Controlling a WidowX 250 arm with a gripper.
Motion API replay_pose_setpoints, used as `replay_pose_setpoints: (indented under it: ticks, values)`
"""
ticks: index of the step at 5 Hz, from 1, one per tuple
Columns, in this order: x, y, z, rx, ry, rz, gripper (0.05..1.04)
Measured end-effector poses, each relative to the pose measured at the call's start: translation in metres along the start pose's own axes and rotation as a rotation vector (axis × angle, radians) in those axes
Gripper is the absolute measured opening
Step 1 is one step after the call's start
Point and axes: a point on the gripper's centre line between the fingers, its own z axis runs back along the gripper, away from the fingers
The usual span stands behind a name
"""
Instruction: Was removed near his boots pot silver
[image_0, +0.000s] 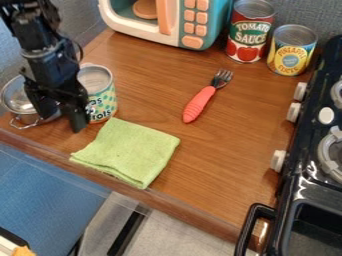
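At the left of the frame, my pincer (63, 121) hangs with its fingers apart, partly hiding the shiny, round silver pot (19, 101); I cannot tell whether they touch it. Close by stands a dotted-label can (103, 102). Lower left of centre, a soft, creased green cloth (130, 150) lies on the wood-grained counter (220, 165).

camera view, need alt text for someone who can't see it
Black robot gripper hangs open beside a silver pot and a dotted can at the left of a wooden counter. A green cloth and a red-handled fork lie nearby; a toy microwave and two cans stand behind, a stove at right.
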Motion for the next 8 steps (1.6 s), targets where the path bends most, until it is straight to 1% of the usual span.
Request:
replay_pose_setpoints:
  ticks: [1, 2, 3, 4, 5, 6, 7, 8]
  values:
    - [0.007, 0.003, -0.014, -0.001, 0.026, -0.006, 1.0]
    - [0.028, 0.002, -0.012, 0.006, 0.011, -0.008, 0.999]
    - [0.056, 0.0, 0.002, 0.016, -0.03, 0.002, 0.998]
    - [0.082, -0.005, 0.006, 0.017, -0.045, 0.007, 0.998]
    - [0.108, -0.009, -0.002, 0.015, -0.049, 0.015, 0.998]
    - [0.127, -0.018, -0.011, 0.011, -0.05, 0.008, 0.997]
    - [0.14, -0.021, -0.018, 0.018, -0.042, 0.006, 0.997]
    - [0.148, -0.021, -0.018, 0.027, -0.047, 0.011, 0.999]
